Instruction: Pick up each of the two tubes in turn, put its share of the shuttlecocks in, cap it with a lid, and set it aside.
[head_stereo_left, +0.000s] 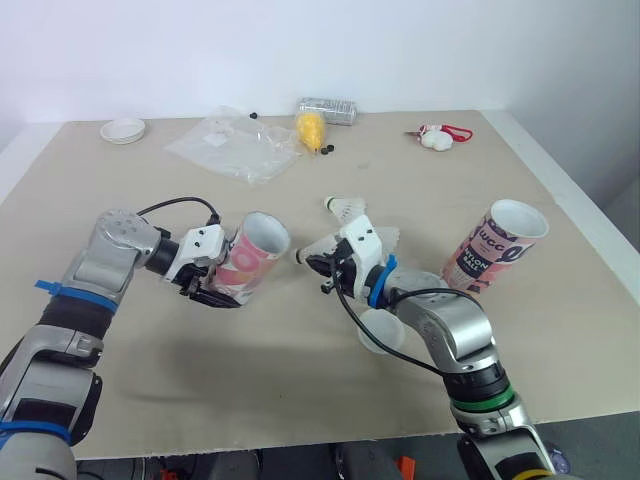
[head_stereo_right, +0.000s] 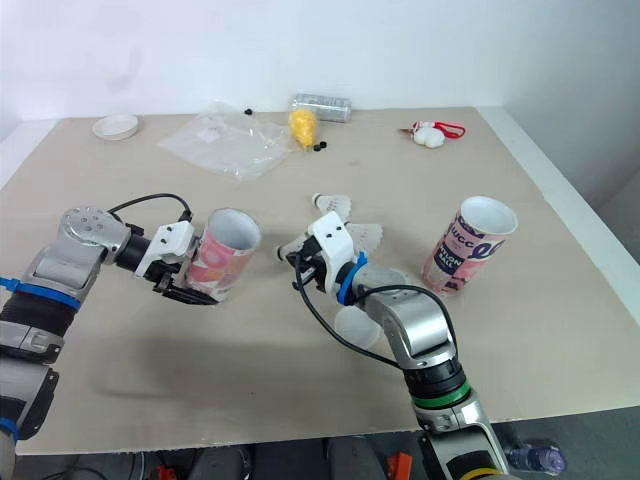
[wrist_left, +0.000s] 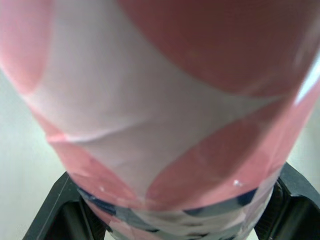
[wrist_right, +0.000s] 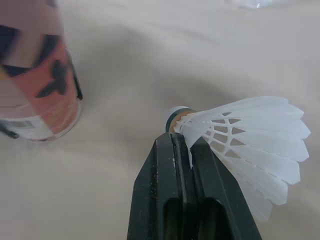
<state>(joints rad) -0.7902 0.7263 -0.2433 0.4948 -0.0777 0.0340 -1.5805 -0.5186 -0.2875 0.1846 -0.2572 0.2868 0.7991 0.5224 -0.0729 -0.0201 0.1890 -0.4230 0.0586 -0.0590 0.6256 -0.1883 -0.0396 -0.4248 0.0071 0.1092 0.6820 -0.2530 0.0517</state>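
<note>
At the table's near middle, the left gripper (head_stereo_left: 222, 288) is clamped on the pink tube (head_stereo_left: 250, 258), with one black finger on each side of its body near the base. It holds the tube tilted, the open mouth turned up and toward the right arm. I cannot tell whether the tube's base touches the table (head_stereo_left: 150, 390).

Near that mouth but apart from it, the right gripper (wrist_right: 181, 145) has its two fingers pressed together on a white shuttlecock (wrist_right: 250, 135). They pinch the feather skirt close to the cork. The cork sits at the fingertips and the feathers fan out to one side.

Behind the right gripper two more shuttlecocks lie on the table, one (head_stereo_left: 347, 207) farther back and another (head_stereo_left: 387, 238) just beside the wrist. Under the right forearm sits a translucent lid (head_stereo_left: 378, 332).

To the right, well apart from both grippers, the second tube (head_stereo_left: 497, 247) stands on its base with its mouth open. It is pink and white with dark lettering.

Along the far edge are a white lid (head_stereo_left: 123, 130) at the left, a crumpled clear plastic bag (head_stereo_left: 232, 145), a yellow object (head_stereo_left: 311, 129) beside a clear container (head_stereo_left: 328, 110) lying on its side, and a small white and red item (head_stereo_left: 438, 137)
</note>
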